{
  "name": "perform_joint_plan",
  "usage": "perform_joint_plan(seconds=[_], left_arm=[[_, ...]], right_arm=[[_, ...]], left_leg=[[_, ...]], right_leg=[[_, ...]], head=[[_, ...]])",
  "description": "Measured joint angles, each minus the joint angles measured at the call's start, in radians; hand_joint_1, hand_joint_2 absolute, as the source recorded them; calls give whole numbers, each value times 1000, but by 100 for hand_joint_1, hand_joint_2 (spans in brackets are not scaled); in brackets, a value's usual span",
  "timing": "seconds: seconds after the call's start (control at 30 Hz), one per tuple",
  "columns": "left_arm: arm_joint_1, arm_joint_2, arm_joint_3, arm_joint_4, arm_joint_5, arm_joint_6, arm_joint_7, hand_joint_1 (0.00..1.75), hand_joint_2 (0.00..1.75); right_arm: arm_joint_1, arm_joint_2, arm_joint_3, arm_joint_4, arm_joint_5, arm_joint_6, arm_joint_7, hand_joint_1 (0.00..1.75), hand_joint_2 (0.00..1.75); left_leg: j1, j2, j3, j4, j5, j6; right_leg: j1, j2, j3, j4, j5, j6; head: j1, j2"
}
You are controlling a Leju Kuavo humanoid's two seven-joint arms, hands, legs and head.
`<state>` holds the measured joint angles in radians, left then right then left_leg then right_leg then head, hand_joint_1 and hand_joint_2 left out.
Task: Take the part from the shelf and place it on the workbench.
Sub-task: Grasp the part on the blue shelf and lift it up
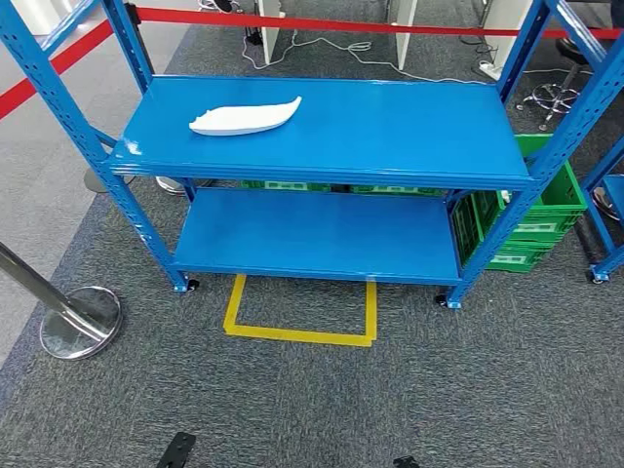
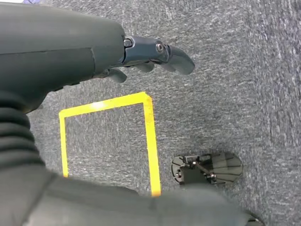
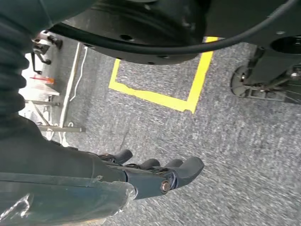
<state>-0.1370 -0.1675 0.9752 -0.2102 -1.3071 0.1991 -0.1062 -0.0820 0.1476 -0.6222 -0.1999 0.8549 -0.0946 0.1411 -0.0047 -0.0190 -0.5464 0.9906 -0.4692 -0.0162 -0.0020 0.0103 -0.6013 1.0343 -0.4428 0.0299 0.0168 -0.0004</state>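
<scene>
The shelf (image 1: 324, 127) looks like painted metal, its blue boards smooth and glossy with pale glare. The white part (image 1: 245, 118) on its top board appears smooth, matt plastic. The floor (image 1: 478, 390) is rough grey carpet with shiny yellow tape (image 1: 298, 335) stuck on it. At near left stands a polished metal post base (image 1: 79, 320). Green plastic crates (image 1: 544, 219) sit at right.

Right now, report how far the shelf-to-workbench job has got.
Nothing looks done yet: the white part lies on the blue shelf's top level, untouched. Nothing is in hand: the left hand and right hand hang over the grey carpet, fingers extended, holding nothing. Left: reach, grasp, carry and place on the workbench.
</scene>
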Motion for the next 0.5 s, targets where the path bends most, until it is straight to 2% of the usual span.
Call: perform_joint_plan(seconds=[0.07,0.2,0.33,0.5], left_arm=[[0,0,0,0,1,1,-1,0,175],[0,0,1,0,2,2,-2,0,0],[1,0,4,0,25,6,-17,0,175],[12,1,37,0,87,8,-115,0,175]], right_arm=[[-2,0,0,0,0,0,-1,0,175],[-10,0,0,0,0,0,-4,0,175],[-16,-1,-1,0,8,-1,-4,0,175],[-20,-1,-3,0,20,-5,0,0,175]], left_leg=[[0,0,0,0,0,0],[0,0,0,0,0,0],[0,0,0,0,0,0],[0,0,0,0,0,0]], right_leg=[[0,0,0,0,0,0],[0,0,0,0,0,0],[0,0,0,0,0,0],[0,0,0,0,0,0]], head=[[0,0],[0,0],[0,0],[0,0]])
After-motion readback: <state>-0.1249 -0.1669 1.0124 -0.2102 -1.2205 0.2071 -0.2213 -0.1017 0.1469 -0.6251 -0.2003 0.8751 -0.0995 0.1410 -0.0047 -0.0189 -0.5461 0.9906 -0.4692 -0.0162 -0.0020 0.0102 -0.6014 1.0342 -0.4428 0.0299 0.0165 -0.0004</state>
